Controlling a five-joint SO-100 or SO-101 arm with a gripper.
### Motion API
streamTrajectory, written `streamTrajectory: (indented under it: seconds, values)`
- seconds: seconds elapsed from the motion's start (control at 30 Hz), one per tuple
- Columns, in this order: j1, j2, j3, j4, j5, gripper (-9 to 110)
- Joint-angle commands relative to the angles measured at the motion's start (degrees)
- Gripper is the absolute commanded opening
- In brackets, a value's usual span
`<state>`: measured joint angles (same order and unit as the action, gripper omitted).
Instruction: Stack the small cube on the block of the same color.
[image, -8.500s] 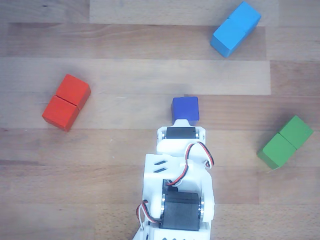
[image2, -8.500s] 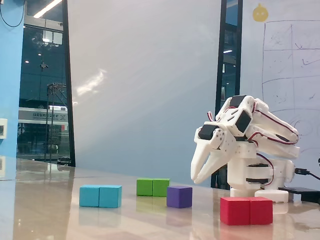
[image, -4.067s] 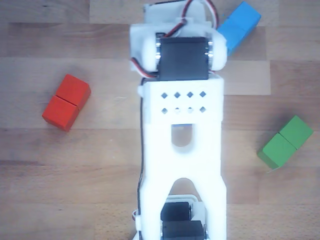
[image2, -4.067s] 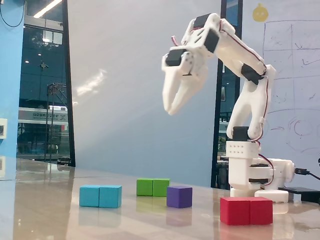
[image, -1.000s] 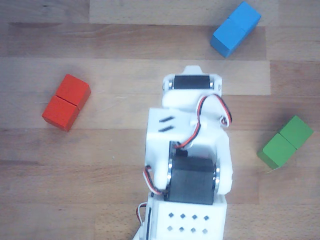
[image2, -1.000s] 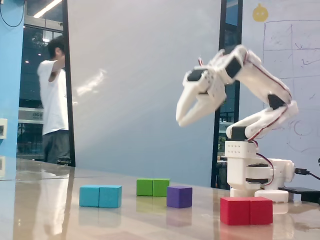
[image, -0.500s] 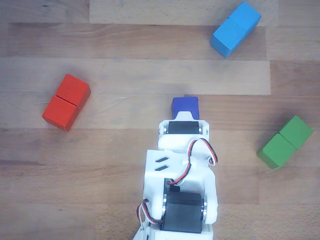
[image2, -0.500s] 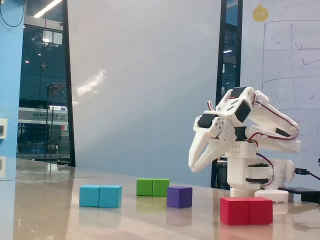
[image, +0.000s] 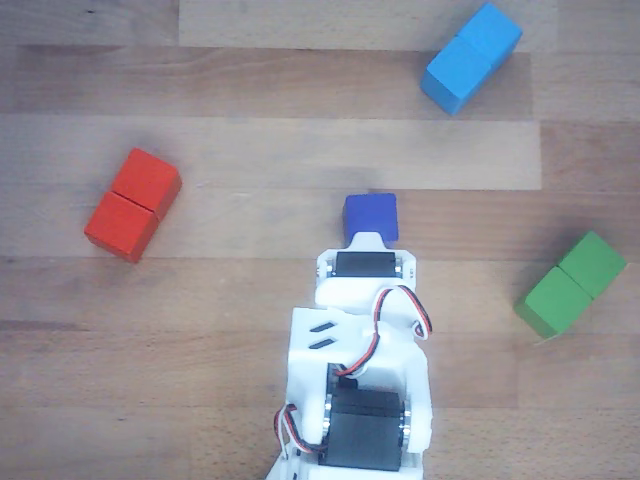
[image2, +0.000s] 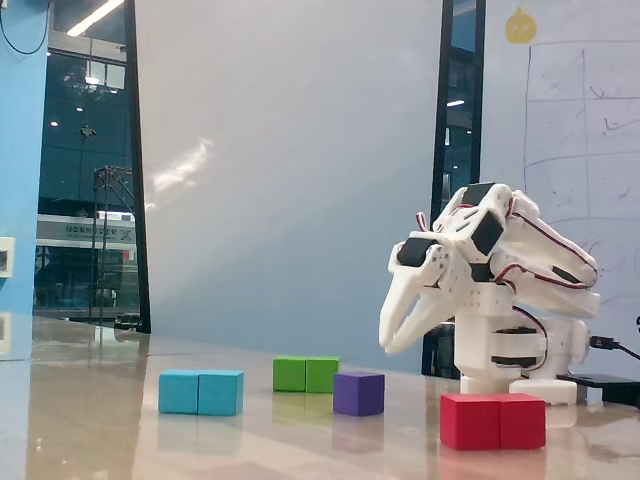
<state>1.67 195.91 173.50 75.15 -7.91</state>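
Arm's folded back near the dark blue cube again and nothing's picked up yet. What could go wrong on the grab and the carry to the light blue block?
1. In the other view the arm hides the gripper, so alignment over the small cube can't be judged there; an off-centre descent could shove it.
2. The light blue block lies diagonally, so the cube might land overhanging.
3. The green block sits just behind the cube in the fixed view; depth misreads seem likely.

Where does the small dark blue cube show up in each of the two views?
Other view: the small cube sits near the centre, just above the arm's white housing, on the wooden table.
Fixed view: the small cube looks purple, low and centre, right of the green block.
Shared landmark: the red block, left in the other view, right in the fixed view.
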Motion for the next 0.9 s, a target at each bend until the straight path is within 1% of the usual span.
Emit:
streamTrajectory:
  seconds: [0.0, 0.87]
  values:
    - [0.62, 1.85, 1.23, -0.44, 0.18, 0]
    - [0.44, 1.67, 1.05, -0.44, 0.09, 0]
